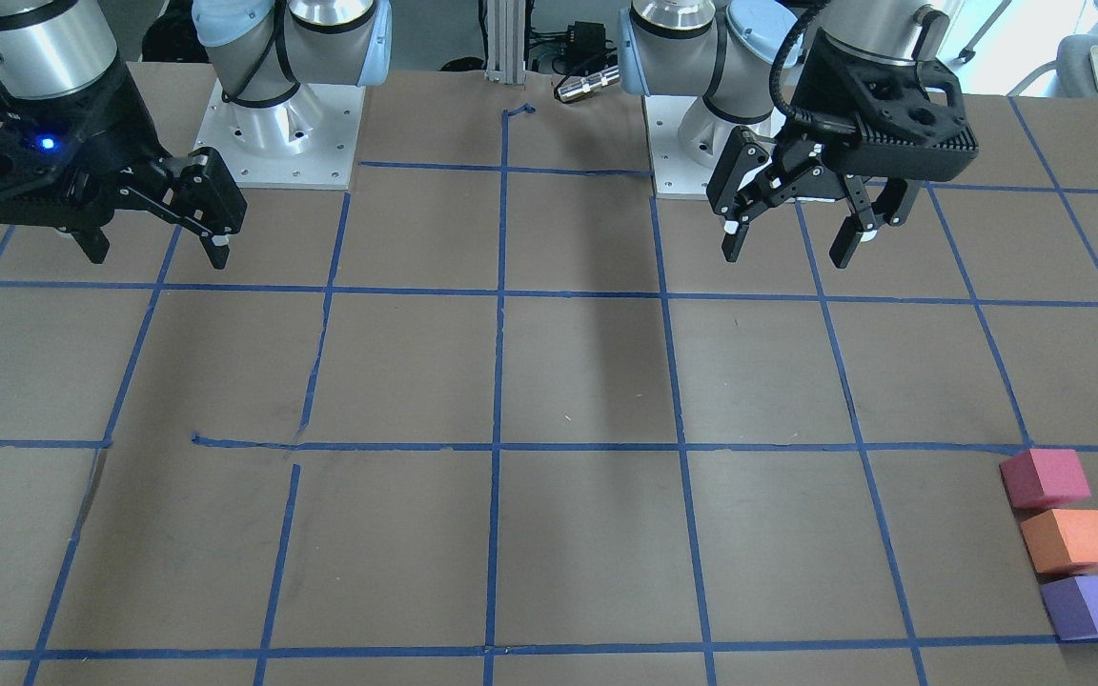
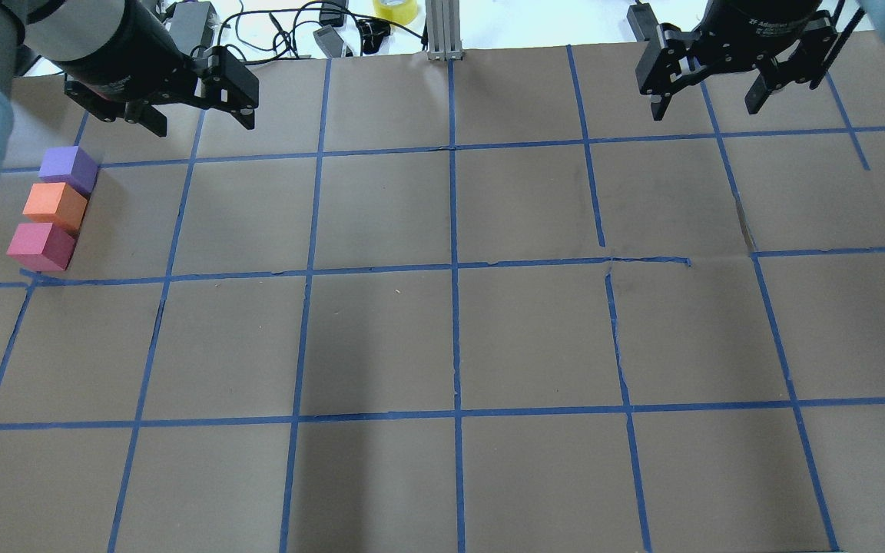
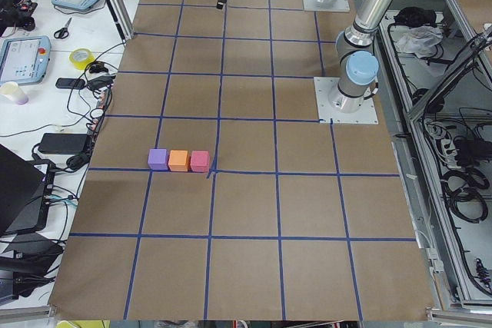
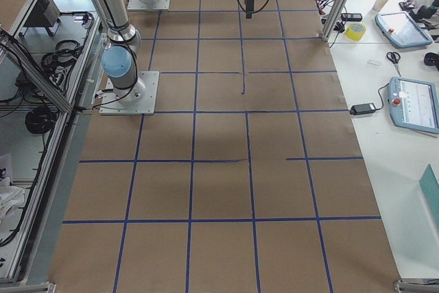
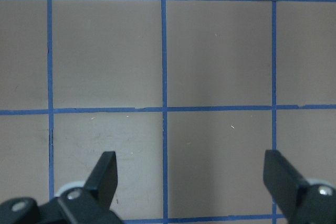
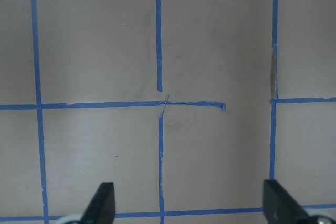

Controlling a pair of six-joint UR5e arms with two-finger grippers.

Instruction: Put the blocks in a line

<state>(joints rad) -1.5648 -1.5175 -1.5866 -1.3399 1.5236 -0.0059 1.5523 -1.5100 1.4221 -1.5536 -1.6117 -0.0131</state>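
Note:
Three foam cubes lie in a touching row near the table's left edge: purple, orange and pink-red. The front view shows them at its lower right: pink-red, orange, purple. They also show in the exterior left view, with orange in the middle. My left gripper hangs open and empty above the table, beyond and to the right of the purple cube. Its wrist view shows only bare grid between its fingertips. My right gripper is open and empty, high at the far right.
Blue tape lines divide the brown table into squares. A metal post, cables and a yellow tape roll sit at the far edge. The two arm bases stand at the robot's side.

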